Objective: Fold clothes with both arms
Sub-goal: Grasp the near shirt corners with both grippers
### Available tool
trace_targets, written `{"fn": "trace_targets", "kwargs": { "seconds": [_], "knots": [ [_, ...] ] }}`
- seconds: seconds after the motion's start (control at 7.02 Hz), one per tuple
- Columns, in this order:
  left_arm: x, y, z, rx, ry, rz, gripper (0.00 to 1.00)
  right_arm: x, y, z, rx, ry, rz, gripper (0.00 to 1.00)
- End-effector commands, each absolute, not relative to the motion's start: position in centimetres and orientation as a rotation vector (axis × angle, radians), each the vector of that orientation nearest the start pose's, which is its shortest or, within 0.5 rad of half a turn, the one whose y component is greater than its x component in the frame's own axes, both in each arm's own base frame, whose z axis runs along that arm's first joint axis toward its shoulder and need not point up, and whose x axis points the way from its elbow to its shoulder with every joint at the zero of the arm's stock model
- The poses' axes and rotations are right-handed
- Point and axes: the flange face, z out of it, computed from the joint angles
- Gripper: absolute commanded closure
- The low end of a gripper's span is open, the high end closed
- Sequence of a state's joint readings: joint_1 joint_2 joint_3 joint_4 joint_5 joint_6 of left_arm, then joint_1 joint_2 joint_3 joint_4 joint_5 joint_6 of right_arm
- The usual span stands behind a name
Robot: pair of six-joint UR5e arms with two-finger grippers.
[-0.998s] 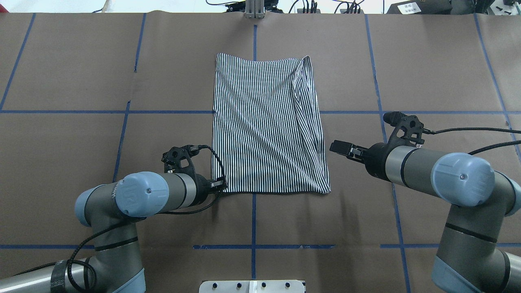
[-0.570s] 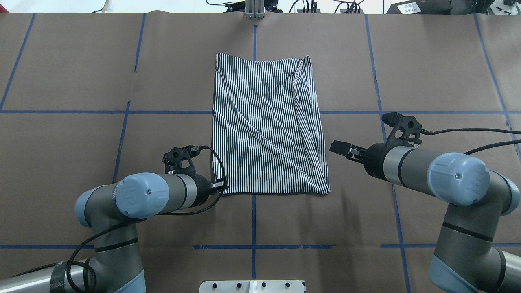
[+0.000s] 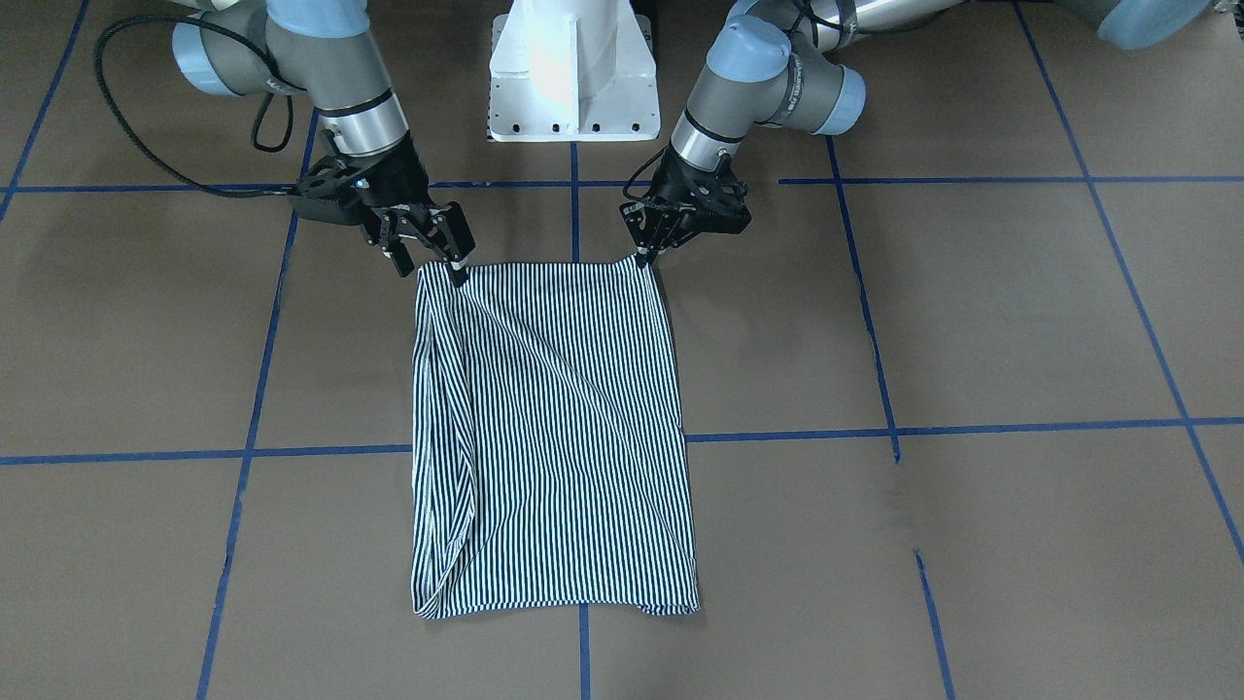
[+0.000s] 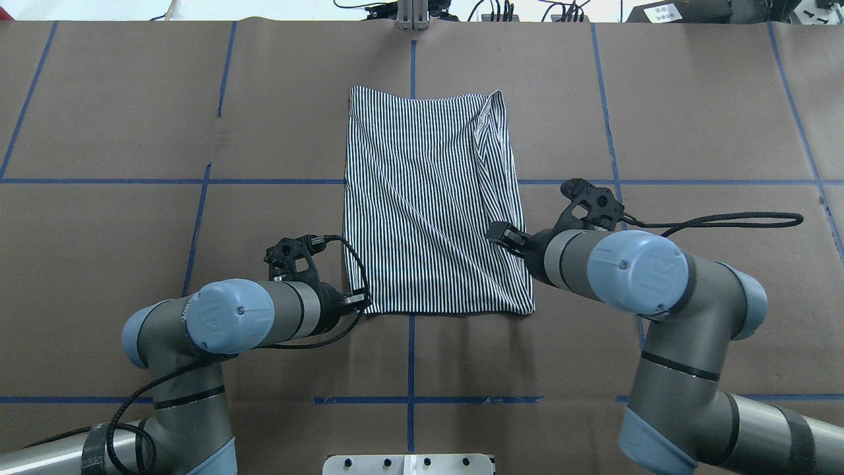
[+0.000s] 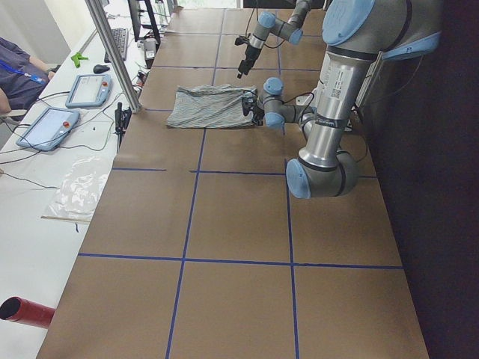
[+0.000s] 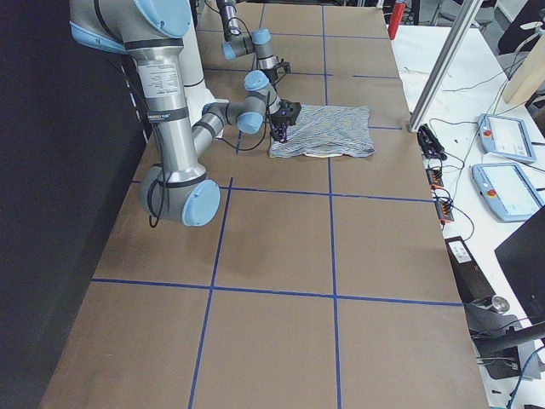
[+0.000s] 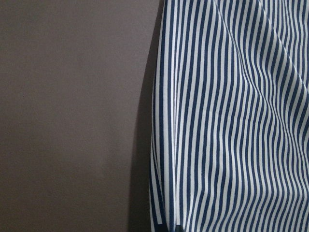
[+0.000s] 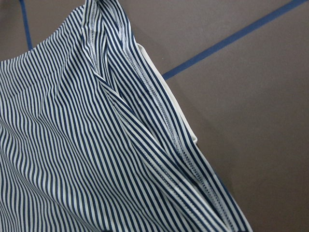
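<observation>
Swinging in: the right gripper has come from beside the shirt to its corner nearest the base, fingers spread wide.
Left gripper: stays at the other base-side corner; it is shut, pinching the cloth.
Meaning: both base-side corners are nearly covered, so a paired grasp looks next.
Shirt axis: lying flat before the base, long side running straight away from it; collar end hidden.

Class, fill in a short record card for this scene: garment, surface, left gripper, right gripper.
Garment: striped shirt, folded into a rectangle, lying flat
Surface: brown table marked with blue tape lines
Left gripper: shut, seemingly pinching the shirt's near corner on its side
Right gripper: open, above the shirt's edge by the other near corner
</observation>
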State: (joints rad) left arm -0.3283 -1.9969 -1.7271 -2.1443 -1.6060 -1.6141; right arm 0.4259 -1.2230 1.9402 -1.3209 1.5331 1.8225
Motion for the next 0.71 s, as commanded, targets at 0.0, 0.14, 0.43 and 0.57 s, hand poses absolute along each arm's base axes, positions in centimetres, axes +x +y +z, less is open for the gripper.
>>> {"fn": "trace_targets", "kwargs": {
  "seconds": [0.0, 0.14, 0.43, 0.57],
  "knots": [
    [55.9, -32.8, 28.0, 0.135, 1.159, -0.310, 1.00, -50.0, -36.6, 28.2, 0.055, -0.842, 0.711, 0.22],
    [55.9, -32.8, 27.7, 0.137, 1.163, -0.311, 1.00, -51.1, -36.4, 29.4, 0.046, -0.804, 0.712, 0.22],
    [55.9, -32.8, 27.6, 0.136, 1.165, -0.310, 1.00, -52.6, -35.1, 30.0, 0.023, -0.777, 0.717, 0.22],
    [55.9, -32.8, 27.6, 0.137, 1.165, -0.308, 1.00, -53.7, -34.3, 29.0, 0.008, -0.742, 0.723, 0.22]
  ]
}}
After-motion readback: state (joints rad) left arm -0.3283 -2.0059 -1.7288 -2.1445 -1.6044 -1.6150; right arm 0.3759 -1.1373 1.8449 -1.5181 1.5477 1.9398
